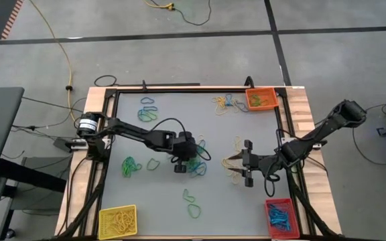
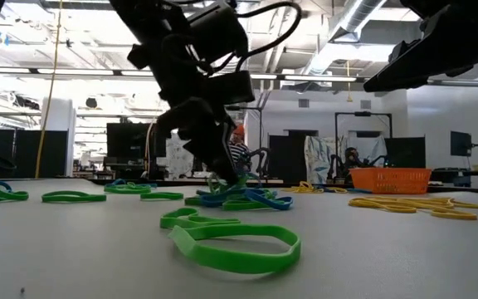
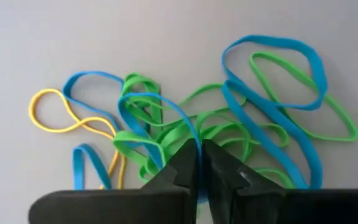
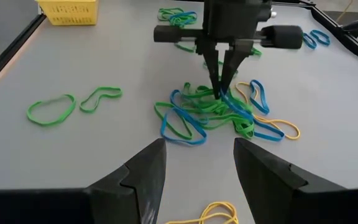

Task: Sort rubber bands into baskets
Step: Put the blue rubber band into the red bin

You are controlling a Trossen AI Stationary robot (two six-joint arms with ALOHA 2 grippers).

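Your left gripper (image 4: 221, 93) fingers are pinched shut in the tangled green-and-blue rubber band pile (image 4: 213, 112) (strand caught unclear), so lift straight up; right gripper (image 1: 246, 164) open nearby.

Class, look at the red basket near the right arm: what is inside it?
The red basket holds a pile of blue rubber bands only. Its floor beneath the pile is covered, so any bands buried lower cannot be seen.
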